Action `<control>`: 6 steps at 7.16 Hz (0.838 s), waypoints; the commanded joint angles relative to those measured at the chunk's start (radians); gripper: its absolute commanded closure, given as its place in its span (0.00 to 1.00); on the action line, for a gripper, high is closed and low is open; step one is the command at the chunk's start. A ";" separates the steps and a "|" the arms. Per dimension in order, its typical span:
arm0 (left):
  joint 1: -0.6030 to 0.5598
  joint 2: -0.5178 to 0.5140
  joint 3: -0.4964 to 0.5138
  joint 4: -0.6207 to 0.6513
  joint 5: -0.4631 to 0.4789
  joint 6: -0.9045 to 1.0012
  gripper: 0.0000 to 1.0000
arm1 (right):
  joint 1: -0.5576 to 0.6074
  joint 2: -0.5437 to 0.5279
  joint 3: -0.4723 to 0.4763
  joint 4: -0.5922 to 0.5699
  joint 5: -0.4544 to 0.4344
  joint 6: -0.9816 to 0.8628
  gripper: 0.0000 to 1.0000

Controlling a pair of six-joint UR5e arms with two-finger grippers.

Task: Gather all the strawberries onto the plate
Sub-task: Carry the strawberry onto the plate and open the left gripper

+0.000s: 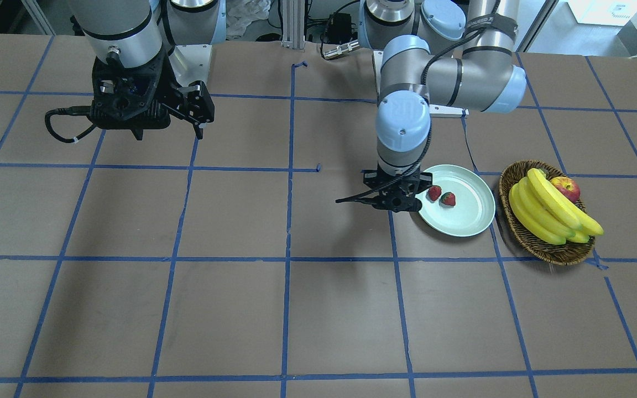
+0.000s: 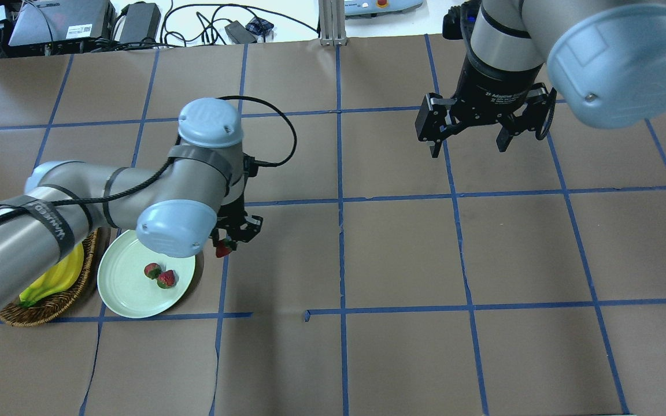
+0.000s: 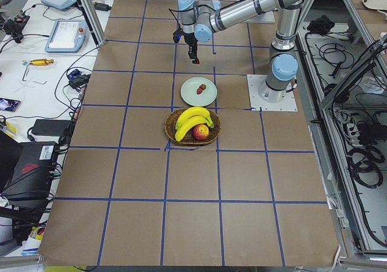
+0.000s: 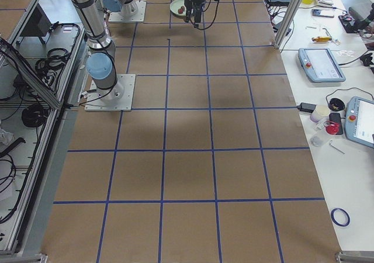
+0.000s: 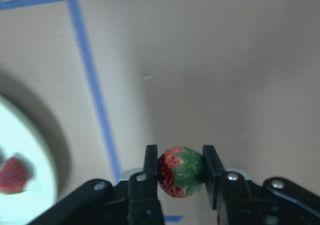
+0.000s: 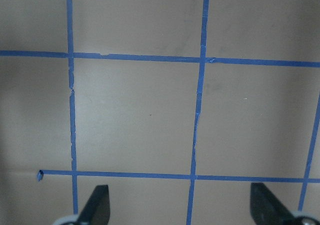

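Observation:
My left gripper (image 2: 226, 245) is shut on a red strawberry (image 5: 180, 171) with a green cap, pinched between both fingers. It hangs above the brown table just beside the rim of the pale mint plate (image 2: 128, 300), on the side nearer the table's middle. Two more strawberries (image 2: 152, 270) (image 2: 166, 279) lie side by side on the plate (image 1: 465, 221). In the left wrist view the plate (image 5: 22, 145) fills the left edge. My right gripper (image 2: 470, 144) hovers far off over bare table, open and holding nothing (image 6: 181, 210).
A brown wicker basket (image 1: 523, 235) with bananas (image 1: 551, 213) and a red-yellow apple (image 1: 566, 188) stands right beside the plate, on its outer side. Blue tape lines grid the brown table. Cables and devices lie beyond the far edge.

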 commanded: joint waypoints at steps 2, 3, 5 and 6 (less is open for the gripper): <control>0.289 0.033 -0.082 0.019 0.090 0.340 1.00 | 0.000 0.000 0.001 -0.001 0.000 0.000 0.00; 0.331 0.031 -0.120 0.069 0.091 0.367 1.00 | 0.001 0.000 0.001 0.001 0.000 0.000 0.00; 0.333 0.034 -0.159 0.181 0.048 0.359 0.12 | 0.001 0.002 0.001 -0.001 0.002 0.000 0.00; 0.328 0.052 -0.130 0.186 -0.031 0.321 0.00 | 0.000 0.002 0.001 -0.001 0.002 0.000 0.00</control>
